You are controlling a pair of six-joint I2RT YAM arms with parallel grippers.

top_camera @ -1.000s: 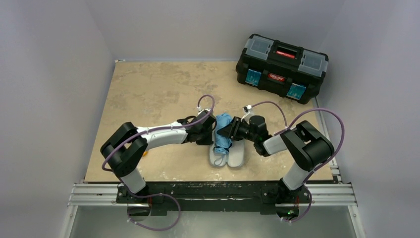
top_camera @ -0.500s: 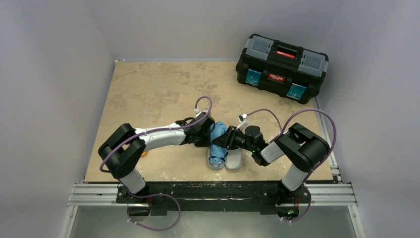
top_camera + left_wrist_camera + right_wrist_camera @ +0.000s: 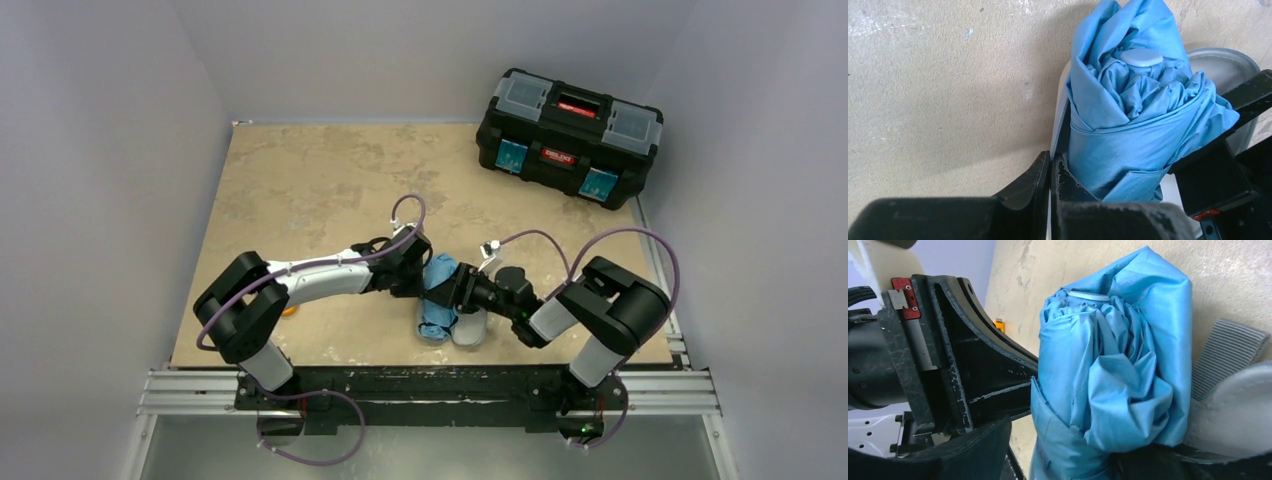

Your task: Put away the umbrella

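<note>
Tan mottled tabletop (image 3: 300,180) carries the umbrella and grey case near its front edge. The right gripper (image 3: 462,289) sits open around the umbrella's bundled blue canopy. The left gripper (image 3: 1049,165) seems pinched on the rim of the grey case (image 3: 1228,62) beneath it. Light, soft fabric will likely squash and slip; the stiff folded core should give firmer purchase.

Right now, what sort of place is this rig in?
Probably a lab robot test cell: bare walls boxing in a beige tabletop, aluminium rail along the near edge, black toolbox at the far-right corner.
</note>
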